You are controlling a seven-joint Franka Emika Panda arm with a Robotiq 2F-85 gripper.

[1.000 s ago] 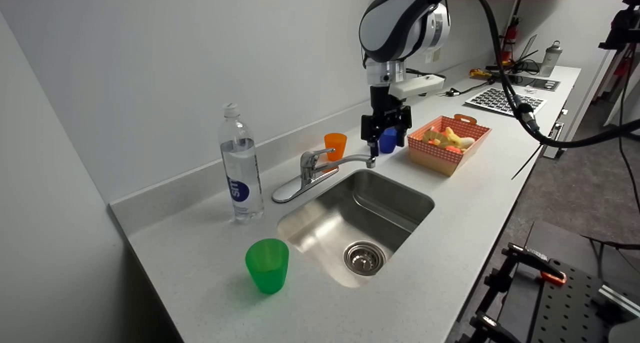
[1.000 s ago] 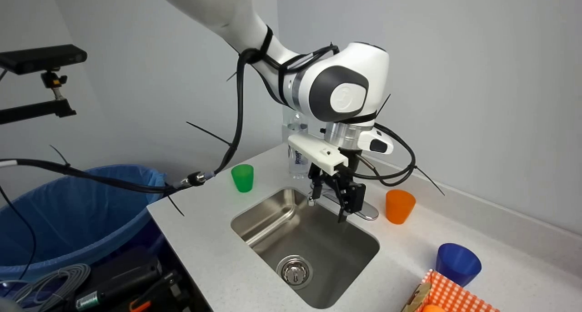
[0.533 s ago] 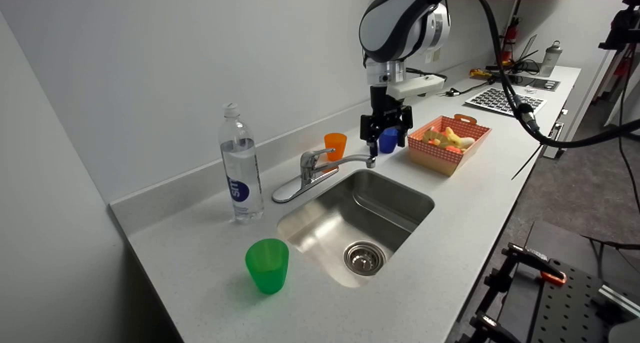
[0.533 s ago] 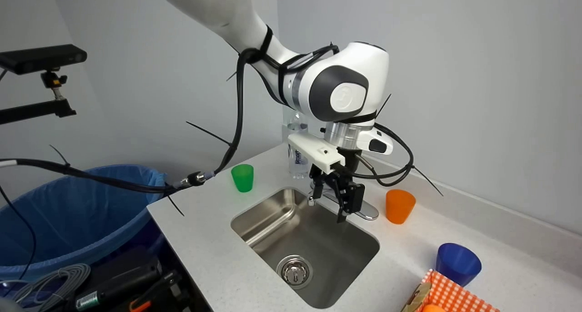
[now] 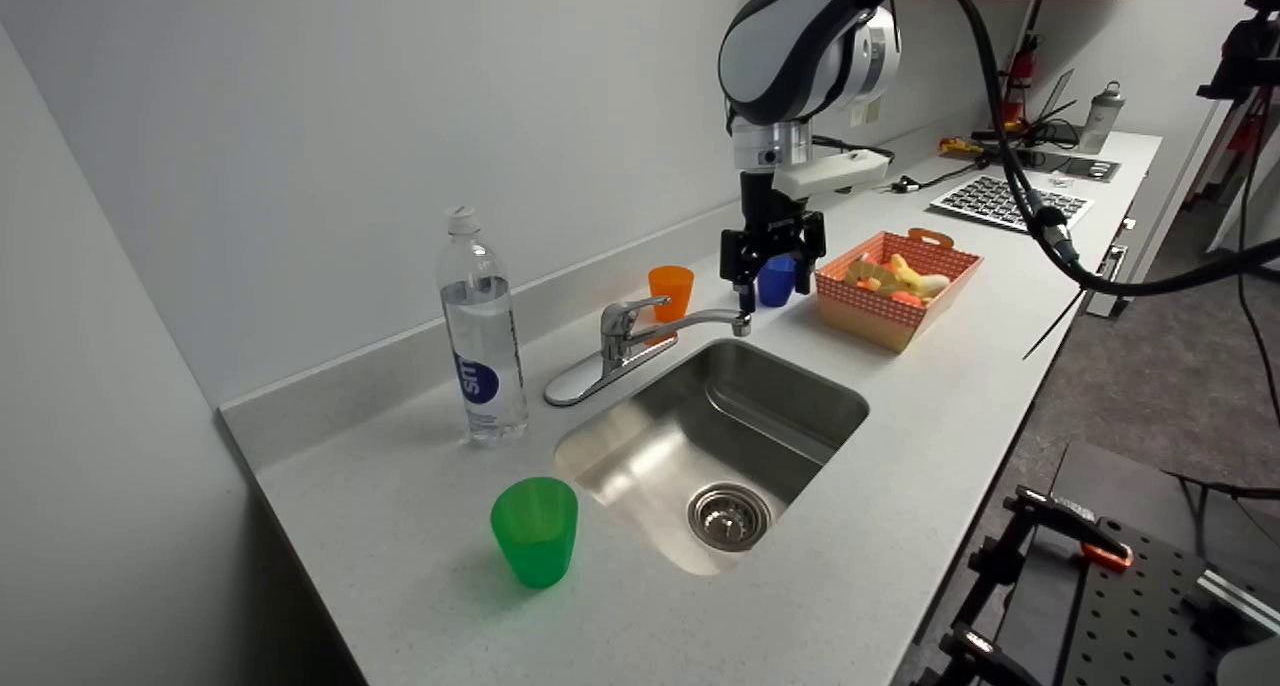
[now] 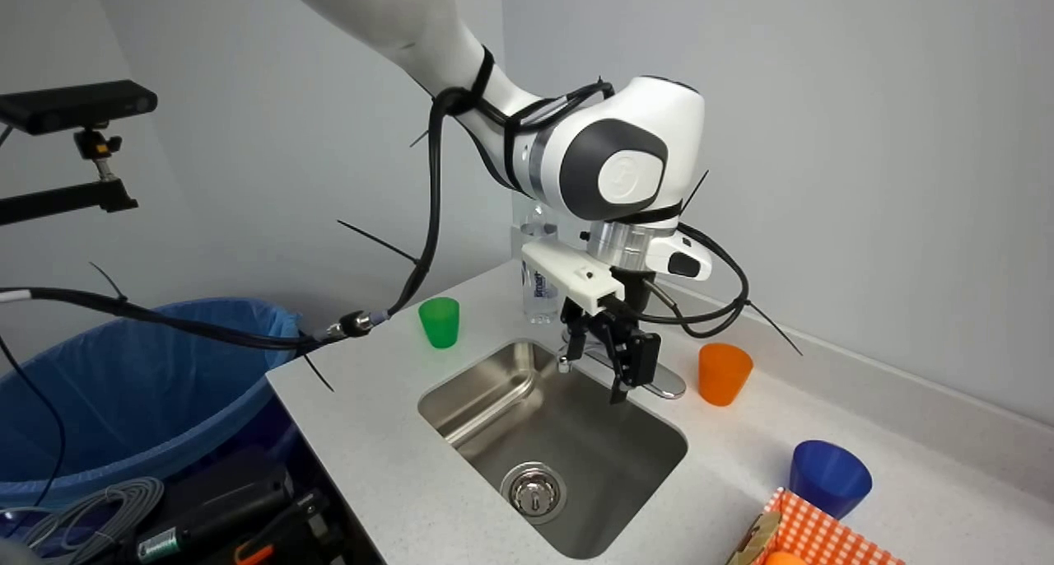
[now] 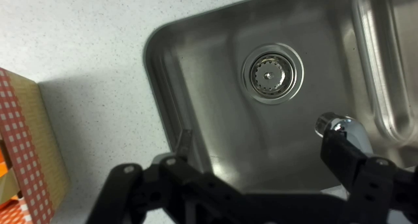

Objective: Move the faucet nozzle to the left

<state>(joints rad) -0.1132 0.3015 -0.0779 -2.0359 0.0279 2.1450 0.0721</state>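
The faucet nozzle (image 5: 695, 319) is a slim chrome spout that reaches out over the back far corner of the sink. Its tip shows in an exterior view (image 6: 564, 365), with the rest partly behind the gripper. My gripper (image 5: 775, 294) is open and points down beside the nozzle's tip; it also shows in an exterior view (image 6: 593, 375). In the wrist view the gripper (image 7: 259, 137) has its jaws wide apart with nothing between them. Its right finger overlaps the nozzle (image 7: 356, 132), which lies on that finger's outer side. I cannot tell whether they touch.
The steel sink (image 5: 850, 391) lies below. A clear water bottle (image 5: 485, 356) and a green cup (image 5: 535, 531) stand on the near side. An orange cup (image 6: 725, 374), a blue cup (image 6: 830, 476) and a checked basket (image 5: 865, 321) with toy food stand on the other side.
My gripper has stayed in place between the oldest frames and now. The nozzle has not visibly moved.
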